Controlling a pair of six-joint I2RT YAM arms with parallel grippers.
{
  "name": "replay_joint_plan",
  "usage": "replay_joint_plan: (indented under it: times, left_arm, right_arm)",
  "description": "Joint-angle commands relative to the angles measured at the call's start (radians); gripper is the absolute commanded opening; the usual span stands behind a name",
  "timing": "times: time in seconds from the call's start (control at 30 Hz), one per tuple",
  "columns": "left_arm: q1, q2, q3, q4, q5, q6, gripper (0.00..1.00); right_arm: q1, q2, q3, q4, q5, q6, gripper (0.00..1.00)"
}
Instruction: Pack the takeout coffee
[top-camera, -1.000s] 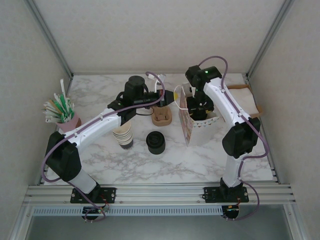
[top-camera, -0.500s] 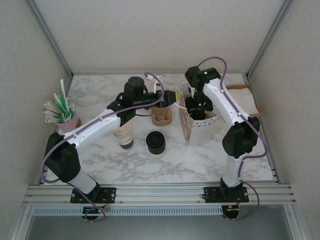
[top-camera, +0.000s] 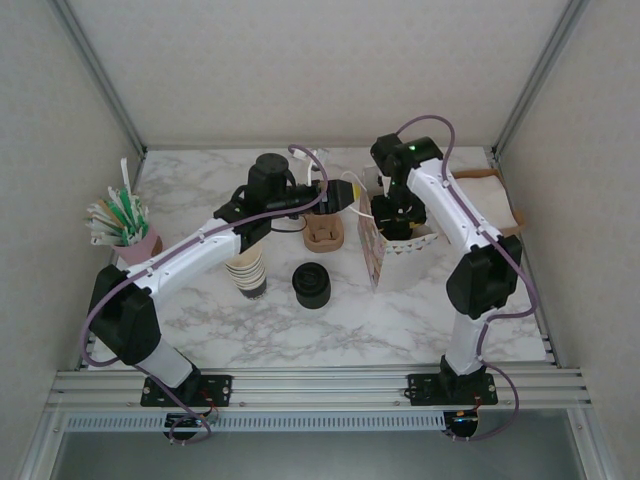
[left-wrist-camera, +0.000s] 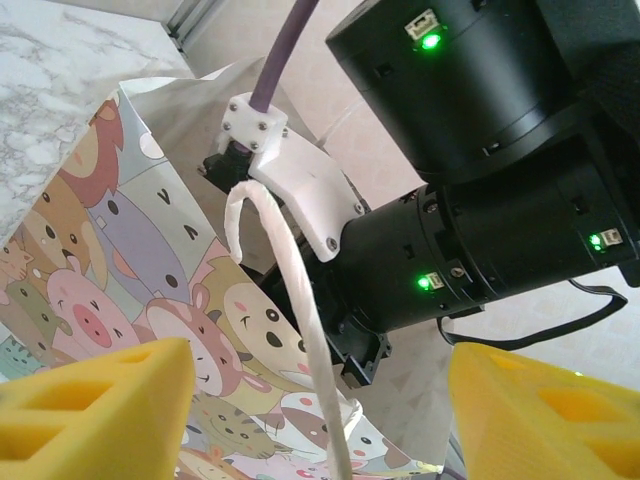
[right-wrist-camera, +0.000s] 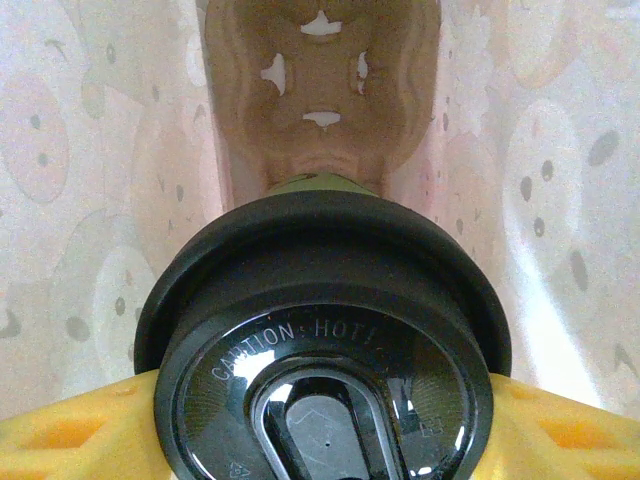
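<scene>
The takeout coffee (right-wrist-camera: 325, 340), black lid reading "CAUTION HOT" over an olive-green wall, hangs inside the cartoon-animal paper bag (top-camera: 385, 252). My right gripper (right-wrist-camera: 320, 425) is shut on it, a yellow finger (right-wrist-camera: 70, 435) pressed against each side of the lid. A brown cardboard insert (right-wrist-camera: 320, 90) lies at the bag's bottom beneath the cup. In the top view my right gripper (top-camera: 398, 215) reaches down into the bag's mouth. My left gripper (top-camera: 345, 196) stands open just left of the bag. The bag's white twisted handle (left-wrist-camera: 300, 330) runs loose between its yellow fingers (left-wrist-camera: 110, 410).
A cream stack of lidless cups (top-camera: 246, 272) and a stack of black lids (top-camera: 312, 285) stand at the centre-left. A brown cardboard carrier (top-camera: 324, 233) sits behind them. A pink cup of stirrers (top-camera: 125, 228) is at far left, and brown paper (top-camera: 495, 195) at back right.
My left gripper has opened and let go of the bag's handle. The right arm has stayed in the bag with the cup.
</scene>
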Motion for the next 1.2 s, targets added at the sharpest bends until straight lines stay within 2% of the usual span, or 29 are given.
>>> replay_joint_plan:
  times: [0.0, 1.17]
  left_arm:
    - [0.004, -0.028, -0.007, 0.015, -0.007, -0.012, 0.67]
    - [0.005, -0.03, -0.018, 0.015, -0.012, -0.004, 0.67]
  right_arm:
    - [0.001, -0.041, -0.021, 0.0, -0.015, -0.015, 0.68]
    - [0.002, -0.041, -0.045, 0.012, -0.013, -0.008, 0.69]
